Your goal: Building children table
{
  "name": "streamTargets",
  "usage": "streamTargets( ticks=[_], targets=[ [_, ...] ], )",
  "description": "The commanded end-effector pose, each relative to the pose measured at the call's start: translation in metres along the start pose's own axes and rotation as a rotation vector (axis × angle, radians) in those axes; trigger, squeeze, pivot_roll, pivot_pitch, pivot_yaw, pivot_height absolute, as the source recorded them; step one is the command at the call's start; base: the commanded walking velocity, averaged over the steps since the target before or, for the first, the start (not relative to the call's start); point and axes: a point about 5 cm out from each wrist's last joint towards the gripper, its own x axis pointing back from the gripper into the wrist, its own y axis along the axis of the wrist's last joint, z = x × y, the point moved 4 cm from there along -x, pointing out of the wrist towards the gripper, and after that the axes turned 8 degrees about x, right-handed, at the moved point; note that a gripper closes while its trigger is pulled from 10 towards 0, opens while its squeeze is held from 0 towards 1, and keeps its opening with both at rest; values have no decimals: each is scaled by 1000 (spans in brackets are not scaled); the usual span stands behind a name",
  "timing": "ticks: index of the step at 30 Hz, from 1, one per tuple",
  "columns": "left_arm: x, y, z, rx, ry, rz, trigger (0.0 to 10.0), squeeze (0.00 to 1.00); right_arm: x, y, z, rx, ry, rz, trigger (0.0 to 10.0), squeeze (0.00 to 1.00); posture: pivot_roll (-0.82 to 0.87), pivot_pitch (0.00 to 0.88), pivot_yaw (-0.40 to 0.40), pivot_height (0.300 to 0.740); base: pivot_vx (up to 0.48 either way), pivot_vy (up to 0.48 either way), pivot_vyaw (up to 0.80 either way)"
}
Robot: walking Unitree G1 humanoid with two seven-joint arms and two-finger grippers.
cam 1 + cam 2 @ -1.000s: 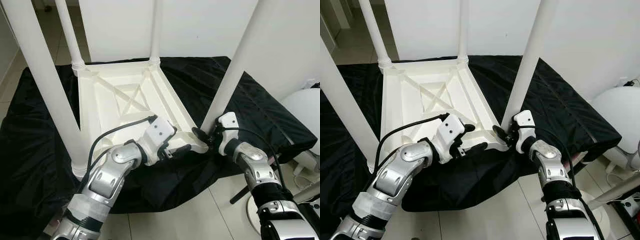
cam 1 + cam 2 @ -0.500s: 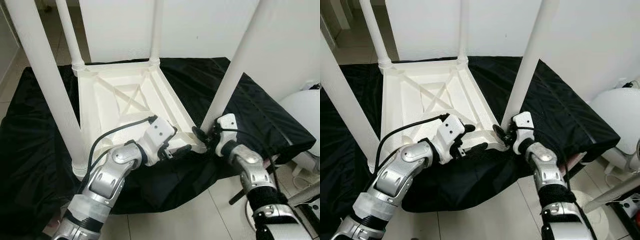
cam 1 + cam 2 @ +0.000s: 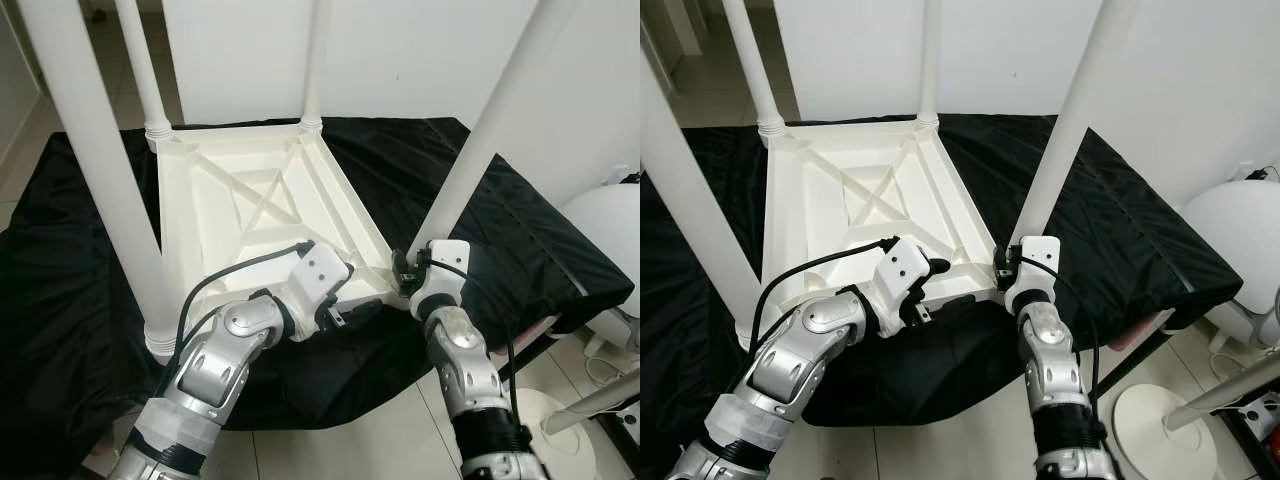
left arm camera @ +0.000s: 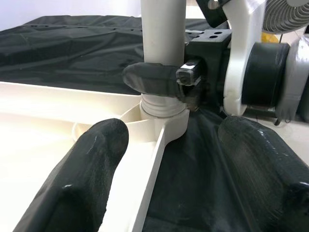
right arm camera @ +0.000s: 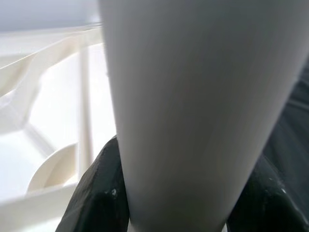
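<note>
The white children's table (image 3: 190, 215) lies upside down on a black cloth, its legs pointing up. My right gripper (image 3: 409, 272) is shut on the base of the front right leg (image 3: 480, 150), just above its socket; in the right wrist view the leg (image 5: 193, 96) fills the gap between both fingers (image 5: 104, 193). My left gripper (image 3: 352, 298) is open at the table's near rim (image 4: 159, 145), one finger (image 4: 87, 179) inside the frame and the other over the cloth. One right finger (image 4: 154, 79) curls round the leg in the left wrist view.
The black cloth (image 3: 60, 280) covers a raised work table under the children's table and folds over at the front. A white fan base (image 3: 1165, 430) and a round white object (image 3: 610, 220) stand at the right. Pale floor tiles (image 3: 340, 440) lie at the front, a white wall behind.
My right forearm has swung leftward and now stands almost straight below the leg, with the gripper still on the leg's base. The left gripper has barely moved.
</note>
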Motion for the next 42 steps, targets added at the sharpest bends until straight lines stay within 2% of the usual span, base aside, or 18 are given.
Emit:
streamTargets(
  ticks=[1,6,9,10,12,18,22,27,28,29,30,37,38,42],
  targets=[
    [0,0,-1,-15,20,6,10000,0,9,-21,1,-49,-95,102,10000,0,-3,0,-54,740,0,0,0],
    [0,0,-1,-15,18,6,10000,0,10,-17,5,-47,-98,81,10000,0,-1,0,-54,740,0,0,0],
    [1,-1,-2,-15,17,8,10000,0,11,-7,-2,-53,-109,48,10000,24,1,0,-54,740,0,0,0],
    [2,-2,-1,-17,19,9,10000,0,12,-4,-5,-81,-106,30,10000,1000,1,0,-55,740,0,0,0],
    [2,-2,-1,-18,22,10,10000,0,13,-2,-7,-100,-107,18,10000,1000,1,0,-55,740,0,0,0],
    [2,-2,1,-17,33,9,10000,0,18,3,-8,-80,-88,-24,10000,1000,6,0,-58,740,0,0,0],
    [5,-5,3,-25,54,17,10000,0,31,4,-5,-19,-22,-78,10000,1000,11,0,-61,740,0,0,0],
    [6,-4,7,-24,75,14,10000,0,38,-1,-6,20,-1,-76,10000,1000,14,0,-62,740,0,0,0],
    [7,-4,9,-27,89,12,10000,0,44,-4,-8,57,15,-78,10000,537,14,0,-60,740,0,0,0],
    [7,-4,9,-27,89,12,10000,0,44,-4,-8,57,15,-78,10000,537,14,0,-60,740,0,0,0],
    [8,-4,12,-30,106,8,10000,0,50,-8,-9,74,25,-76,10000,0,12,0,-60,740,0,0,0],
    [9,-1,21,-36,158,-10,10000,0,65,-17,-11,100,59,-65,10000,0,9,0,-56,740,0,0,0],
    [9,1,24,-39,176,-14,10000,0,67,-18,-9,97,79,-68,1176,0,8,0,-53,740,0,0,0],
    [8,3,28,-44,200,-22,10000,0,69,-17,-5,92,106,-78,1176,0,7,0,-52,740,0,0,0]
  ],
)
